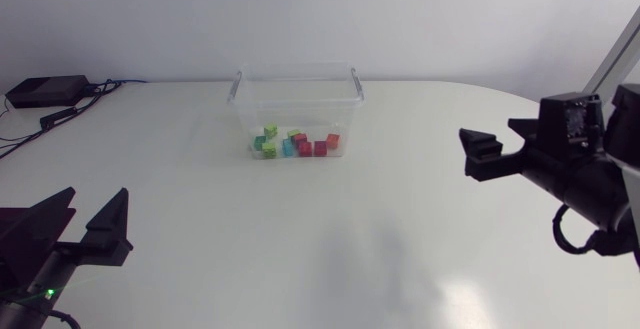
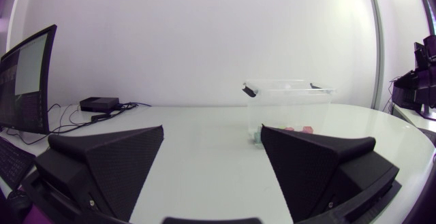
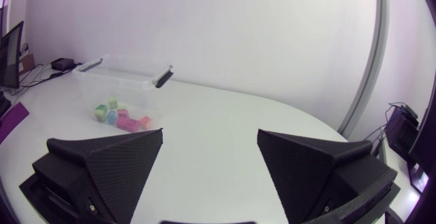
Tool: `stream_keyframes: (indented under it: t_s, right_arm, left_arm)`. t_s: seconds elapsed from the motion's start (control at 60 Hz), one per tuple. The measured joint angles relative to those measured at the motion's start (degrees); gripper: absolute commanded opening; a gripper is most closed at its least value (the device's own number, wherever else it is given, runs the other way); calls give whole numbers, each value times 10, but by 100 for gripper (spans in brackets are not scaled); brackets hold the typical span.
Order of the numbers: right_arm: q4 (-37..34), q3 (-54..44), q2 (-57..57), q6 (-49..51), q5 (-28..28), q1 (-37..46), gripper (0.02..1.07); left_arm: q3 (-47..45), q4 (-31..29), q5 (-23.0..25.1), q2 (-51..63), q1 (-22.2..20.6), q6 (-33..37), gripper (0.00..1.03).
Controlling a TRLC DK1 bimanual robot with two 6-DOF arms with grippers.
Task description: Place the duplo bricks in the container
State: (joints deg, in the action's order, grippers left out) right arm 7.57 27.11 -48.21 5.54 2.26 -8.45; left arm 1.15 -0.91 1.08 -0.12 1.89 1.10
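A clear plastic container point(image 1: 296, 87) with handles stands at the back middle of the white table. Several duplo bricks point(image 1: 293, 144) in green, blue, red and pink lie on its floor. No loose brick shows on the table. My left gripper point(image 1: 84, 221) is at the front left, open and holding nothing. My right gripper point(image 1: 503, 145) hovers at the right, also open and holding nothing. In the left wrist view the container point(image 2: 289, 98) stands ahead of the open left gripper point(image 2: 212, 157). In the right wrist view the container point(image 3: 122, 74) and bricks point(image 3: 122, 118) lie far ahead of the open right gripper point(image 3: 210, 161).
A small black box point(image 1: 45, 91) with cables sits at the table's back left corner, also seen as the black box point(image 2: 100, 104) ahead of the left gripper. The white tabletop point(image 1: 330, 239) stretches between both arms and the container.
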Motion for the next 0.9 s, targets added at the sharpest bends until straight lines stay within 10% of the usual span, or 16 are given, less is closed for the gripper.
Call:
stream_keyframes:
  t_s: [0.9]
  right_arm:
    - [-52, -202, 350, -15, -24, 54, 102]
  left_arm:
    - [0, 0, -1, 0, -5, 0, 100]
